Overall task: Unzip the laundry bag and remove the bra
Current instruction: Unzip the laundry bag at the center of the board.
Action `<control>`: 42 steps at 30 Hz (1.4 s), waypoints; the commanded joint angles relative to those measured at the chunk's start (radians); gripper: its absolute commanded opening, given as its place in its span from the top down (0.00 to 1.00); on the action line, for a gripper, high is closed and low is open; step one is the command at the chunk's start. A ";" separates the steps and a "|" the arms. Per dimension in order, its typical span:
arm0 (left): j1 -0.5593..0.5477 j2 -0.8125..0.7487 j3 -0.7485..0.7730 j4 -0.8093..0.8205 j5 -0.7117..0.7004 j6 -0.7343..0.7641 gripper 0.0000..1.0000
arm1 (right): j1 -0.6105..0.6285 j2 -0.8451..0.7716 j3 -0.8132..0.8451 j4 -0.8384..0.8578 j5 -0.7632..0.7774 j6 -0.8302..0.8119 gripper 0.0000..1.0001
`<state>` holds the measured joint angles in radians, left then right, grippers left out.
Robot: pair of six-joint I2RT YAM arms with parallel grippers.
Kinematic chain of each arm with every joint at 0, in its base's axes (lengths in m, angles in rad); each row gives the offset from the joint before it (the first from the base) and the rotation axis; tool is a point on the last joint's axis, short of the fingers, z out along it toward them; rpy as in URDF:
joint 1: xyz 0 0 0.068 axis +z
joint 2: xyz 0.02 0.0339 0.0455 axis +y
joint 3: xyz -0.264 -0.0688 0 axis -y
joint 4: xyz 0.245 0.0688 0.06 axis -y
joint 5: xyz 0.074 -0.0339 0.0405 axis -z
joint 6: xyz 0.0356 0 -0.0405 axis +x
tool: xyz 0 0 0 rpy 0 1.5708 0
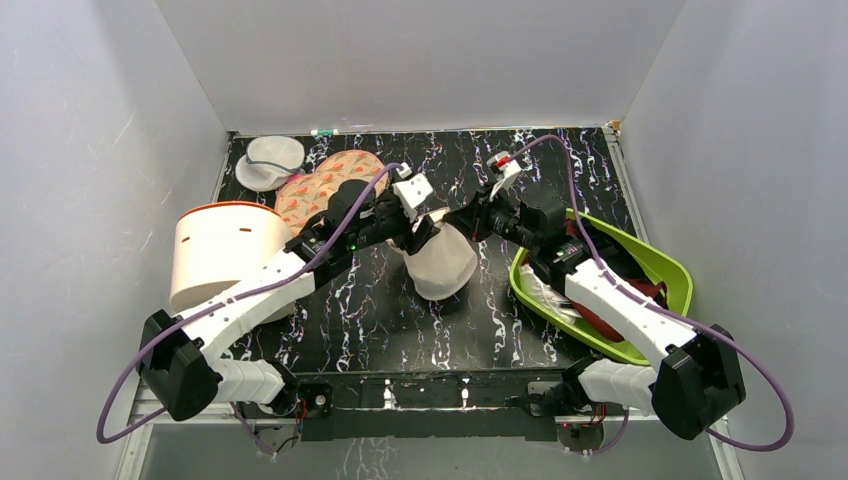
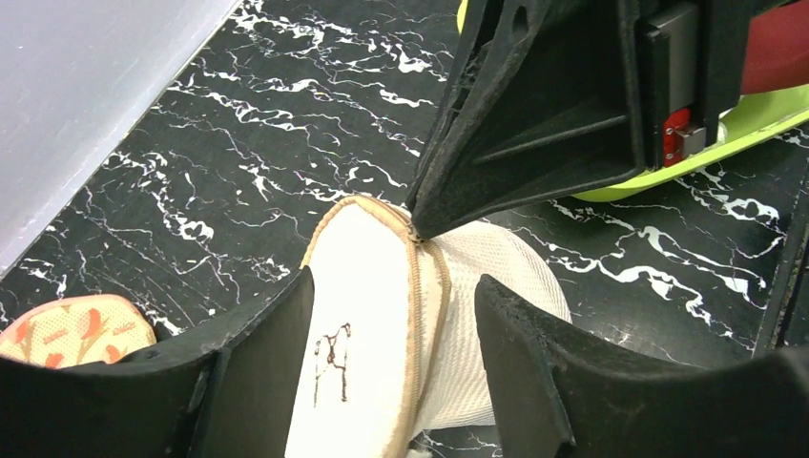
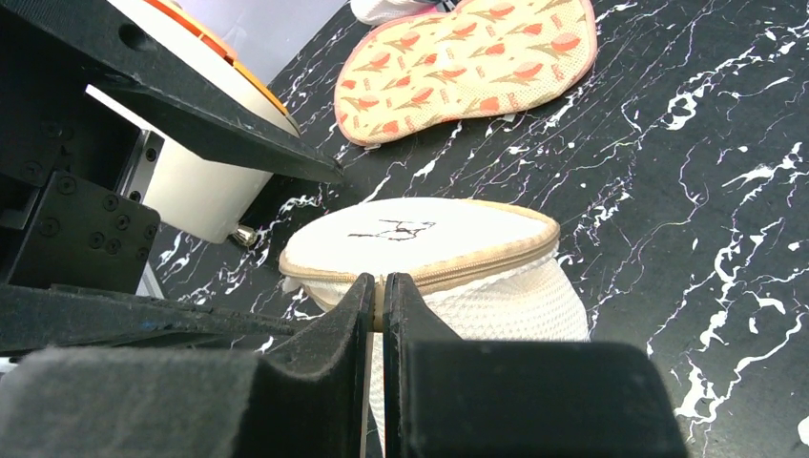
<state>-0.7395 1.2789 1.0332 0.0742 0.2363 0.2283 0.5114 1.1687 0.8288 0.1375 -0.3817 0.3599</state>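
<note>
Tightly, right fingers [image 3: 329, 329] pinch the laundry bag's [image 3: 420, 234] rim, left fingers [image 2: 253, 382] spread astride.

- Table top [image 1: 400, 310]: black, marble pattern with thin white veins, slight sheen.
- Back wall [image 1: 420, 60], left wall [image 1: 90, 150], right wall [image 1: 740, 130]: plain pale grey panels, standing on the table's edges and closing it in on three sides.
- Near edge: metal rail [image 1: 430, 395] running across the table's front.
- Light: even and diffuse, soft shadows only.
</note>
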 commanded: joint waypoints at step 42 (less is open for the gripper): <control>-0.031 0.074 0.042 -0.032 -0.058 0.016 0.98 | 0.024 -0.038 0.018 0.069 0.057 0.033 1.00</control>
<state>-0.7681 1.3689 1.0492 0.0360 0.1879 0.2264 0.5297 1.1770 0.8288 0.1383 -0.4068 0.3683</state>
